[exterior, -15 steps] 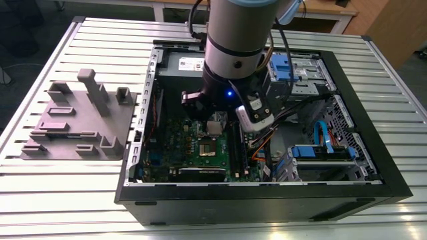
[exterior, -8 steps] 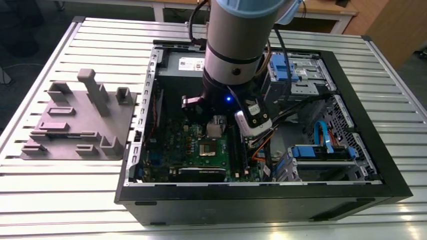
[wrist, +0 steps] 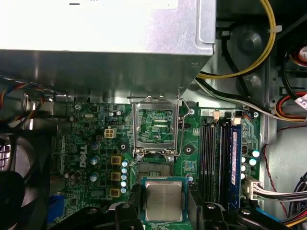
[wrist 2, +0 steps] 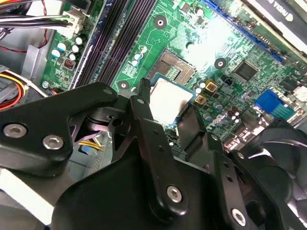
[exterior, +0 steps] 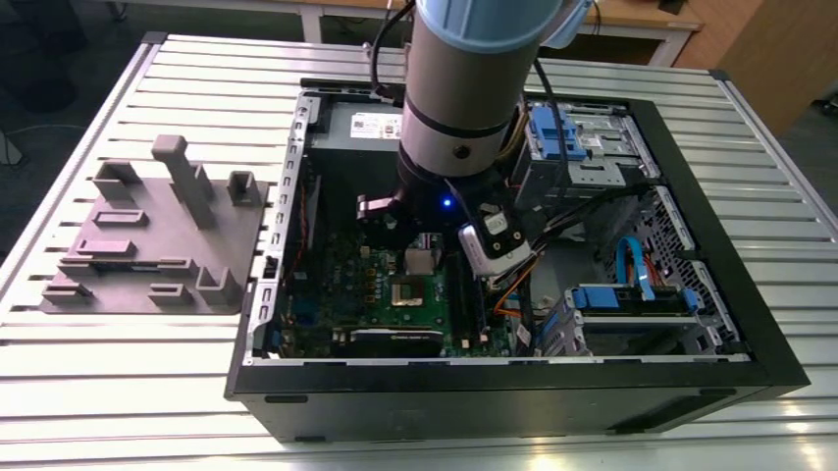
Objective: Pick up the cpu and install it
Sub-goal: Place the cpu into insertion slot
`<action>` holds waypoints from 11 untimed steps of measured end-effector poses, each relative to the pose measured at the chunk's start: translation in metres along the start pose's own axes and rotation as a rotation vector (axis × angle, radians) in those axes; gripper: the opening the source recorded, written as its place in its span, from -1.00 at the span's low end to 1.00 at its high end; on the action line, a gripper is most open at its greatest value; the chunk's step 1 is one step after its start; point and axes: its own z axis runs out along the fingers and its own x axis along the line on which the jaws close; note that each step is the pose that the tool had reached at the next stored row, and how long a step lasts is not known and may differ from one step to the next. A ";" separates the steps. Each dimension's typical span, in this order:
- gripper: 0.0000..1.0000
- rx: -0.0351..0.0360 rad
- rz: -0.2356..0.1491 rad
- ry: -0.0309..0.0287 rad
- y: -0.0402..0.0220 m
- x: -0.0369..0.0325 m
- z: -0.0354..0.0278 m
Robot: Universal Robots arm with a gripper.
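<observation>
The cpu (wrist: 164,200) (wrist 2: 170,97) is a small silvery square chip with a thin pale rim. It sits between the two black fingers (wrist: 135,201) of my gripper (wrist: 164,205) (wrist 2: 169,109), which is shut on its opposite edges. In both wrist views the chip hangs just over the green motherboard (wrist: 91,143), overlapping one side of the open socket (wrist: 154,170) (wrist 2: 173,67). The shiny socket frame (wrist: 156,125) is flipped up on the side toward the big metal box. In the exterior view the arm (exterior: 452,128) reaches down into the open computer case (exterior: 733,294).
The big grey metal box (wrist: 96,38) overhangs the board beside the socket frame. Memory slots (wrist: 218,163) run along one side, a black fan (wrist: 14,187) on the other. Cable bundles (wrist: 249,67) and blue drive bays (exterior: 622,294) crowd the case. A grey moulded tray (exterior: 151,240) lies at the exterior view's left.
</observation>
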 end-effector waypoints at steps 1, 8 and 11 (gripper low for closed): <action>-0.06 -0.0001 0.000 -0.0001 0.0000 0.0000 0.0000; -0.06 0.0012 0.000 0.0001 -0.0004 -0.0002 0.0098; -0.06 0.0012 0.000 0.0001 -0.0006 0.0001 0.0152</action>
